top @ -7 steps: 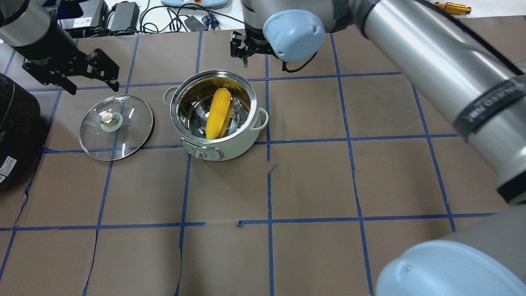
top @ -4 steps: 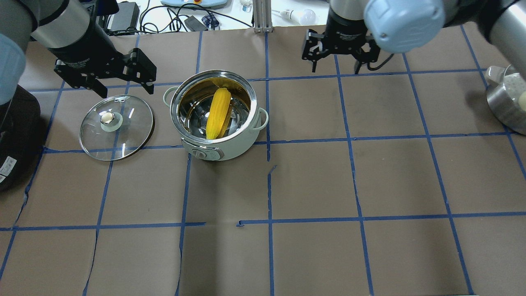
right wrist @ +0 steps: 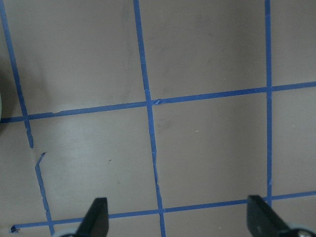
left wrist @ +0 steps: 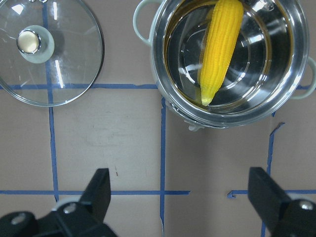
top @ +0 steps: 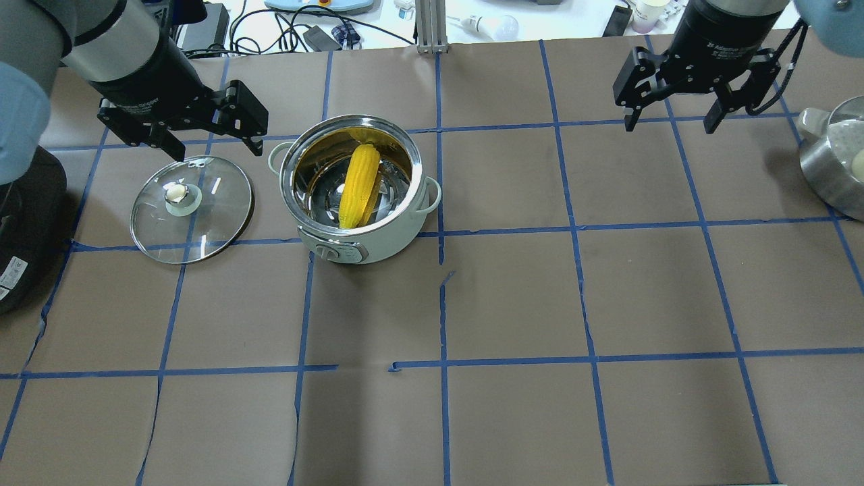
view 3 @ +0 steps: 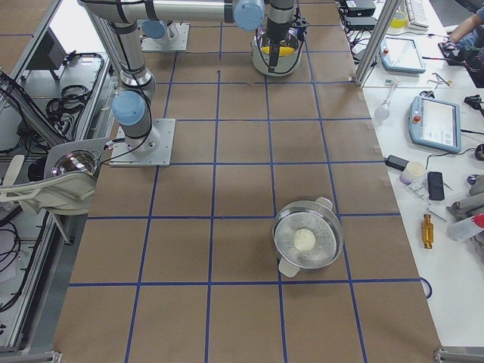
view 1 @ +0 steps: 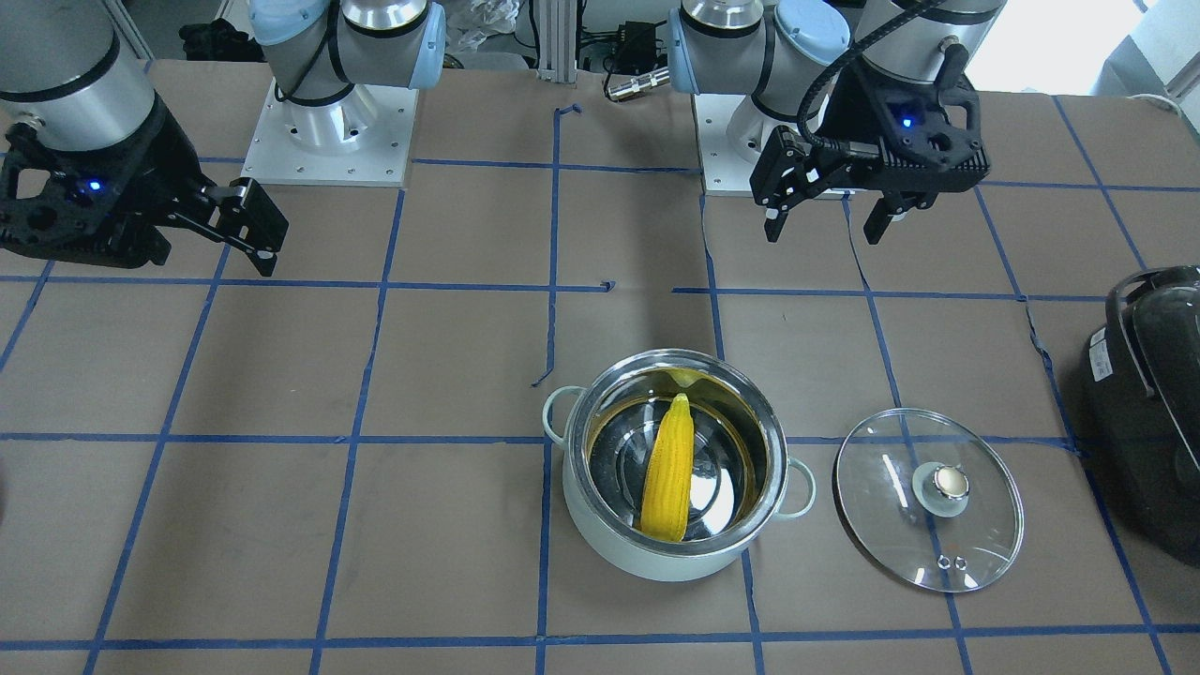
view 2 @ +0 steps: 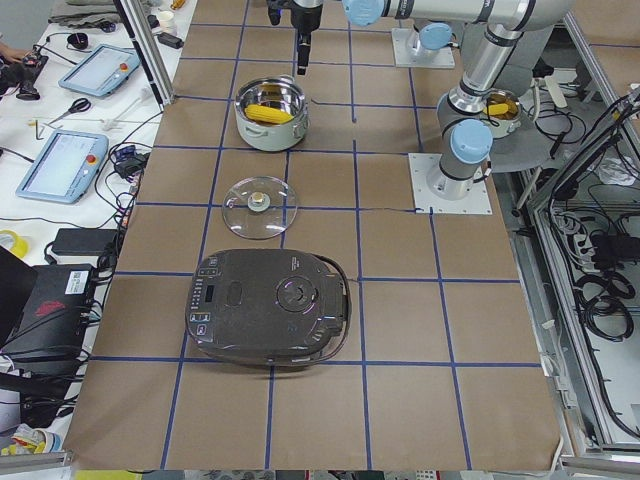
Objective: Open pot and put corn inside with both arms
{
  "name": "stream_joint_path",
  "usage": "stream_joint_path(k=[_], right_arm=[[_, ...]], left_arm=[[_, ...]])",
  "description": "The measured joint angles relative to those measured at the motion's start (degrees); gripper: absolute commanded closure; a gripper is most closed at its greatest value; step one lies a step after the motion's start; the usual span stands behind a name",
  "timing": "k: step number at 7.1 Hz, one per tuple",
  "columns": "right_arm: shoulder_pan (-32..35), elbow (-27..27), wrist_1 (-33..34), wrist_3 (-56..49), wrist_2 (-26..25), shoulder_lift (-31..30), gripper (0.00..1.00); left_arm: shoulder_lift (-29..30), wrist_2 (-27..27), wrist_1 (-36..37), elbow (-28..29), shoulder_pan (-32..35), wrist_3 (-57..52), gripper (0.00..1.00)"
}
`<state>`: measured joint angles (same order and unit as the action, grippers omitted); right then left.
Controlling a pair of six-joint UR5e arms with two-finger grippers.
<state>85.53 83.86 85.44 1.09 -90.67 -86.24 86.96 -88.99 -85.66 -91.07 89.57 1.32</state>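
Observation:
The mint-green pot (top: 395,241) stands open left of the table's middle. The yellow corn (top: 358,183) lies inside it, leaning on the steel wall. It also shows in the front view (view 1: 667,473) and the left wrist view (left wrist: 220,47). The glass lid (top: 212,202) lies flat on the table to the pot's left. My left gripper (top: 217,150) is open and empty, above the near side of the gap between lid and pot. My right gripper (top: 668,127) is open and empty, far to the right high over the near half of the table.
A large black appliance (top: 20,223) stands at the left edge, beside the lid. A steel pot with a white lump in it (top: 833,165) stands at the right edge. Cables and devices lie beyond the table's far edge.
My right arm has swung from behind the pot far to the right. My left gripper has moved right, toward the pot. Pot, corn and lid have not moved.

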Motion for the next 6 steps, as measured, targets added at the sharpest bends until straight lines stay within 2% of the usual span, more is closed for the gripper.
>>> stream_joint_path(k=[4,6], right_arm=[[-0.1,3.1,0.0,-0.6,0.9,-3.6,0.0],[0.0,3.5,0.3,-0.9,0.9,-4.0,0.0]], left_arm=[[-0.2,0.0,0.5,0.2,0.2,0.3,0.0],[-0.2,-1.7,1.2,0.1,0.2,0.4,0.0]])
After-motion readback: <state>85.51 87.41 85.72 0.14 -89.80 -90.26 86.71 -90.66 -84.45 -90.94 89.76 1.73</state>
